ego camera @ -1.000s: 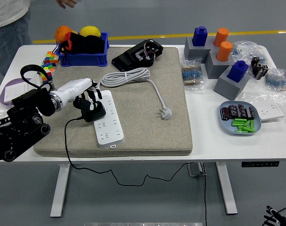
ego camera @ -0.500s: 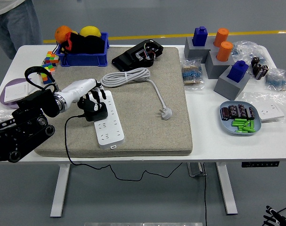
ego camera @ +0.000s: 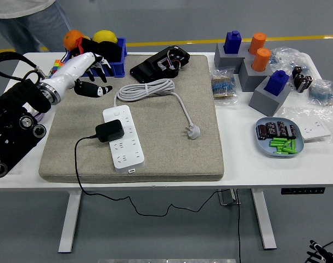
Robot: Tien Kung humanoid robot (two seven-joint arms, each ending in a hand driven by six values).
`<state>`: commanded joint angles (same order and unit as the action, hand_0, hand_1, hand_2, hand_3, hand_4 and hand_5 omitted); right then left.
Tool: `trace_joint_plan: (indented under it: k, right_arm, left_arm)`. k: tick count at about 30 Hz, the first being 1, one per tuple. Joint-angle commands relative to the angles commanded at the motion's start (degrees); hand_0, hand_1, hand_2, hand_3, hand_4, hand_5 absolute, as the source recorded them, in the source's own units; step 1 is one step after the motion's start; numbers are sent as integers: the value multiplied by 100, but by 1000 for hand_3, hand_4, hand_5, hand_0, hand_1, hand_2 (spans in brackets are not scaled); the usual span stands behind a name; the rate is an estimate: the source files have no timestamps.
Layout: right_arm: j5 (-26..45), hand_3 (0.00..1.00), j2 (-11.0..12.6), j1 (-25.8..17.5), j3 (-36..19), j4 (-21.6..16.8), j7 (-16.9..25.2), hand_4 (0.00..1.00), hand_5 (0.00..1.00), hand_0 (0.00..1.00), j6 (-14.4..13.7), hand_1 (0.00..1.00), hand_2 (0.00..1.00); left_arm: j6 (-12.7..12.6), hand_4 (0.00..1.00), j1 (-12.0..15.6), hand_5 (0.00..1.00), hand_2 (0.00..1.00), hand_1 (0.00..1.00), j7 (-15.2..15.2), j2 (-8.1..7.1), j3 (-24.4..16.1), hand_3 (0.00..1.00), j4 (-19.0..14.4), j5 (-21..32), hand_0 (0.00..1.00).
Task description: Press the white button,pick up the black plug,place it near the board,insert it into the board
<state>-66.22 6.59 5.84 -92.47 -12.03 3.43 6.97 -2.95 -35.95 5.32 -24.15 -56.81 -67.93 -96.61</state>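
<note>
Head view: black plug (ego camera: 110,130) seated in board (ego camera: 124,138); robot hand (ego camera: 92,87) apart.

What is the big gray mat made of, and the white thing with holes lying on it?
The mat looks like felt or woven fabric: dull, speckled gray-beige, soft rounded edges, no shine. The white power strip looks like smooth hard plastic, with an even, slightly glossy surface and crisp socket holes. The black plug sitting in it looks like matte plastic.

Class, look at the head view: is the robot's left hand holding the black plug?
No. The left hand hangs open above the mat's far left corner, while the black plug sits alone on the white power strip.
</note>
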Motion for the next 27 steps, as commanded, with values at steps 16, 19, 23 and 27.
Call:
trace_joint_plan:
  k: [16,19,23,27]
  right_arm:
    - [-38,623,-1,-50,-203,-43,-24,727,457,795,21,687,638]
    - [-43,623,-4,-35,-213,-48,-34,727,457,795,23,687,638]
    - [-54,624,-3,-10,-231,-57,-48,727,458,796,18,687,638]
    - [-60,623,-12,19,-262,-70,-53,727,458,794,10,687,638]
  left_arm:
    - [-109,782,921,2,642,712,-23,384,-2242,573,661,-325,649]
    - [-133,782,1006,2,642,712,-36,464,-2484,573,657,-367,649]
    - [-172,795,1137,2,747,806,-126,537,-2786,632,578,-435,752]
    - [-183,794,1286,2,818,861,-149,571,-2996,688,446,-453,830]
